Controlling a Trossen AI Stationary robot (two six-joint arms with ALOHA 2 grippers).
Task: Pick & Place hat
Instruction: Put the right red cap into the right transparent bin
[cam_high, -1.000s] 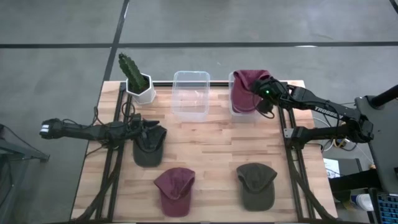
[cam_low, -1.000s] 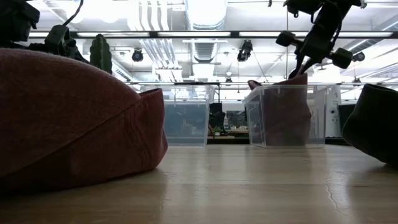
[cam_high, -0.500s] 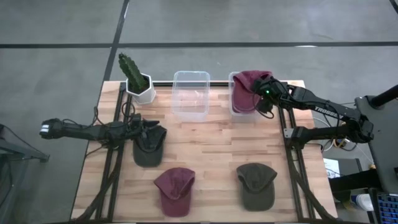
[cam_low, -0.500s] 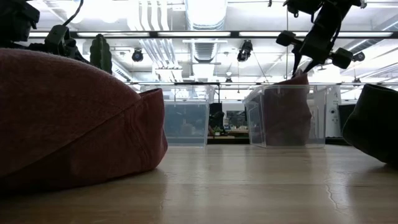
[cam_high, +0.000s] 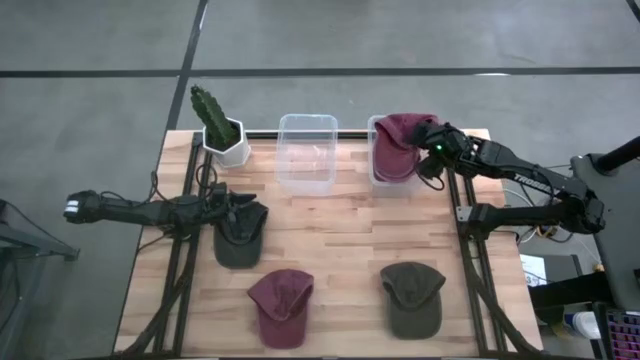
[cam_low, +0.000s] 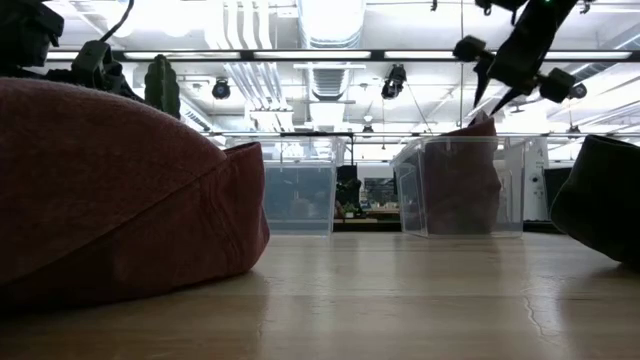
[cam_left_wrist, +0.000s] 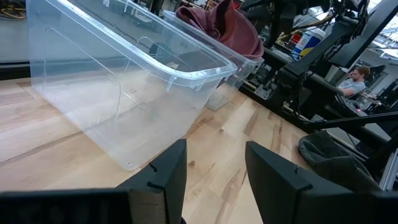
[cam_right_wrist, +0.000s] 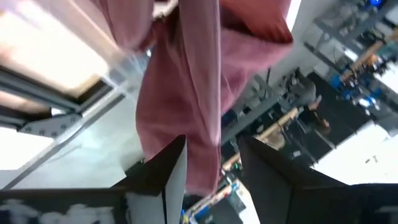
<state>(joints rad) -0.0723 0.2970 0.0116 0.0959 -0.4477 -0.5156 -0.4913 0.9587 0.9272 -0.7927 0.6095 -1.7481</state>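
A maroon hat (cam_high: 398, 143) sits crumpled in the clear bin (cam_high: 378, 178) at the desk's (cam_high: 340, 225) far right corner, bunched up above the rim with its brim toward the near edge; its bulk runs roughly from the far edge toward the near edge. The right gripper (cam_high: 432, 158) hangs just beside that bin's right wall, fingers apart and empty, the hat's cloth showing between and beyond them in the right wrist view (cam_right_wrist: 186, 81). A second clear bin (cam_high: 307, 152), empty, stands at the middle of the far edge, with a potted cactus (cam_high: 218, 125) at the far left corner. The left gripper (cam_high: 240, 212) rests at the left edge over a dark olive hat (cam_high: 240, 235), fingers spread and holding nothing. Along the near edge lie another maroon cap (cam_high: 281, 306), brim toward the near edge, and an olive cap (cam_high: 412, 297) likewise.
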